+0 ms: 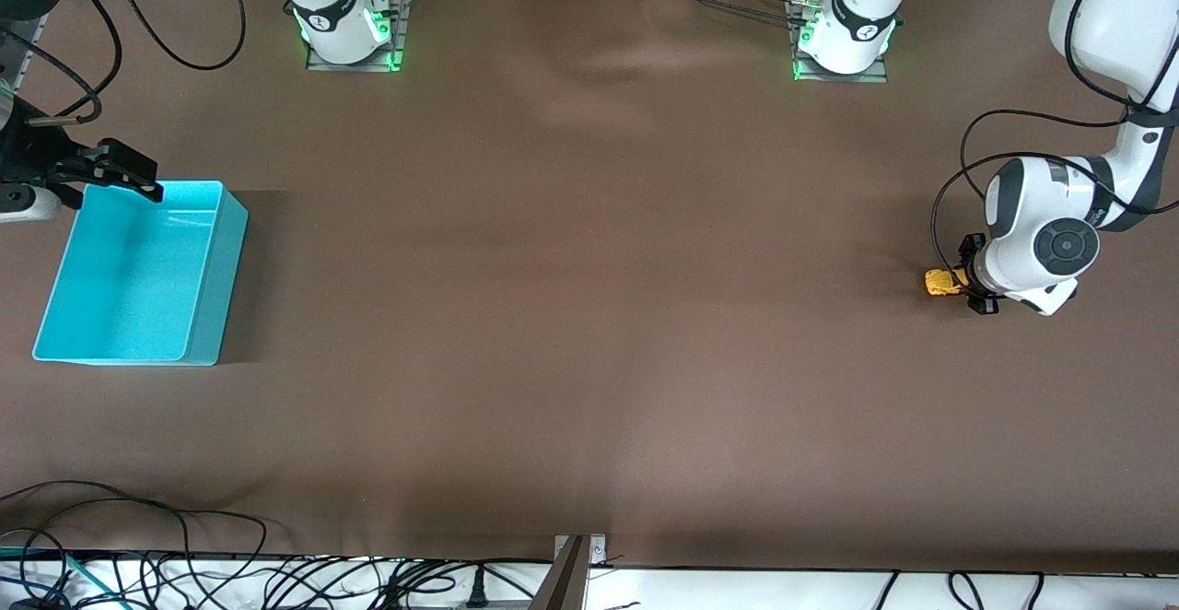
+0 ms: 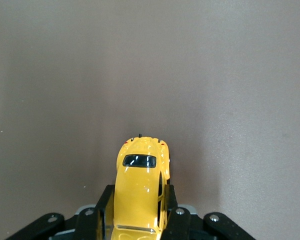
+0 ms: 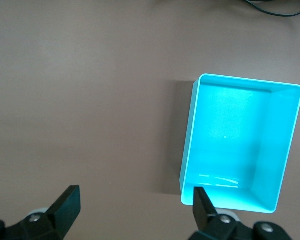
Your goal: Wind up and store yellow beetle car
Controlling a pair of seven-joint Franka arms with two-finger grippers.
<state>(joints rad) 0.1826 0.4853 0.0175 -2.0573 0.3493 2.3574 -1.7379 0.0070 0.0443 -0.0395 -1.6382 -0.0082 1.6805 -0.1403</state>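
Two arms shared the work. The left gripper (image 1: 964, 280), low over the counter (image 1: 589, 315) at the left arm's end, had its jaws pinching the yellow beetle car (image 1: 939, 282). The right gripper (image 3: 135, 210) waited over the turquoise bin's (image 1: 207, 297) rim, jaws spread. The car was grasped; whether it was wound could not be told. The bin held nothing, so storing remained.

high front camera facing the bases; wrist cameras close, downward over the table (image 1: 589, 315)
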